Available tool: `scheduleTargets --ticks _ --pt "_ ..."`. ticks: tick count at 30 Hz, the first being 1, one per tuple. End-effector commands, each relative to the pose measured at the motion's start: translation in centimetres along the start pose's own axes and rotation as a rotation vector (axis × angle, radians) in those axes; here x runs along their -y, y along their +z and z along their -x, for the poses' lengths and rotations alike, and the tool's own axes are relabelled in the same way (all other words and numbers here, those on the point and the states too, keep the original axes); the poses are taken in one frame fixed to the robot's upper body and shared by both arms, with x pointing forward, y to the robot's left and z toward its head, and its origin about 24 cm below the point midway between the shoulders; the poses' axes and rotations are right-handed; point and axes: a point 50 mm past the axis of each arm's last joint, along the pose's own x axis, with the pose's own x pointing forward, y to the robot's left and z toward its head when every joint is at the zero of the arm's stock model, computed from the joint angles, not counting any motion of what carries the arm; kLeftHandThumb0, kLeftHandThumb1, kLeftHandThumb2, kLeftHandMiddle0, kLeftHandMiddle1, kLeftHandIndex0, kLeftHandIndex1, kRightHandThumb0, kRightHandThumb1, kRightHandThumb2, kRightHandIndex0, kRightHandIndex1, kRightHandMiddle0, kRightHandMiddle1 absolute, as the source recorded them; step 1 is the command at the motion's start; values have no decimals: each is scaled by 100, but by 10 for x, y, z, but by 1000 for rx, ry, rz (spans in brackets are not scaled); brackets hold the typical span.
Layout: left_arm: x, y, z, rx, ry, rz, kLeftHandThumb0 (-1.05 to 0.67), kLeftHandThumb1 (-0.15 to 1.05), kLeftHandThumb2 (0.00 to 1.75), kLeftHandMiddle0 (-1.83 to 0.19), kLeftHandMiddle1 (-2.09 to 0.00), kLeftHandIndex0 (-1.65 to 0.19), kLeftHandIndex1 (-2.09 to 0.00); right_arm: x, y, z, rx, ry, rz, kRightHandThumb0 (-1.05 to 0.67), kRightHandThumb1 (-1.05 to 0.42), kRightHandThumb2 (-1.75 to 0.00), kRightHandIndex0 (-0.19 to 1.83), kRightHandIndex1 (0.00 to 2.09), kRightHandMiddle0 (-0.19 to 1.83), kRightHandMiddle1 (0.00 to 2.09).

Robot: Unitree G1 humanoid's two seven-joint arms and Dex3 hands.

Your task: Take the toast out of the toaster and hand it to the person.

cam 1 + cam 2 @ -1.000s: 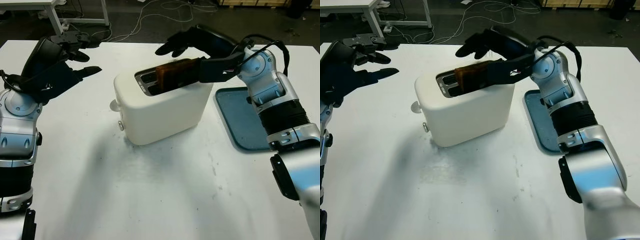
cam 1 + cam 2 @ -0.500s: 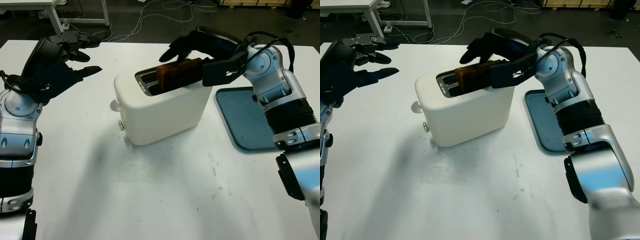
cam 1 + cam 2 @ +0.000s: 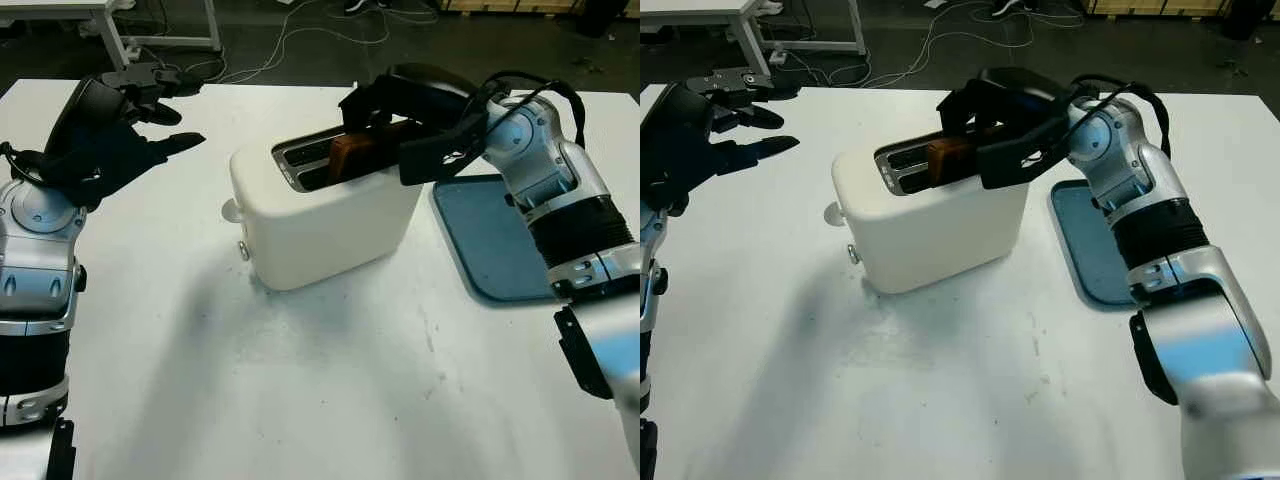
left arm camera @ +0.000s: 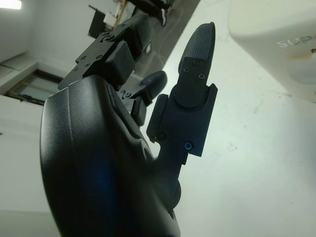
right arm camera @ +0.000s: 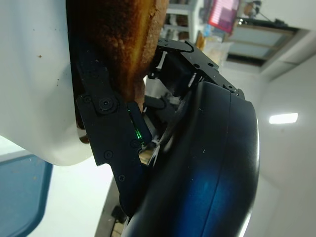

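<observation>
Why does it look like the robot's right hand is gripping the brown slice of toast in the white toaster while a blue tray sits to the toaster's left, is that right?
Nearly. The right hand does grip the brown slice of toast in the white toaster, but the blue tray sits on the toaster's right, beside the right arm, as the left eye view shows.

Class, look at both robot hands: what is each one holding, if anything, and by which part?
The right robot hand grips the toast by its raised end above the toaster slot. The left robot hand holds nothing.
</observation>
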Motion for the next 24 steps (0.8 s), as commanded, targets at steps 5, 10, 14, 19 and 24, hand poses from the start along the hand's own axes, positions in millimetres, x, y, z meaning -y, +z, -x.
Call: scheduleTargets --ticks 5,10,14,19,24 --pt "0 -2 2 -4 12 5 -49 86 0 -36 -88 -56 -29 -1 -10 7 7 -68 -18 -35 -92 -17 103 175 78 173" --pt "0 -3 2 -6 9 6 -48 86 0 -36 -89 -56 -29 18 -18 12 41 -207 -160 -29 -92 -18 97 175 71 174" --pt "0 -3 2 -3 10 2 -49 86 0 -35 -89 -56 -30 48 -26 22 15 -353 -255 -34 -92 -20 96 175 72 175" --pt "-1 -3 2 -10 10 -1 -49 86 0 -35 -89 -55 -30 86 -41 47 39 -591 -424 -35 -92 -15 100 175 79 175" --pt "-1 -2 2 -15 12 -14 -50 86 0 -36 -89 -56 -30 102 -58 68 20 -750 -619 -42 -90 -8 108 175 85 175"
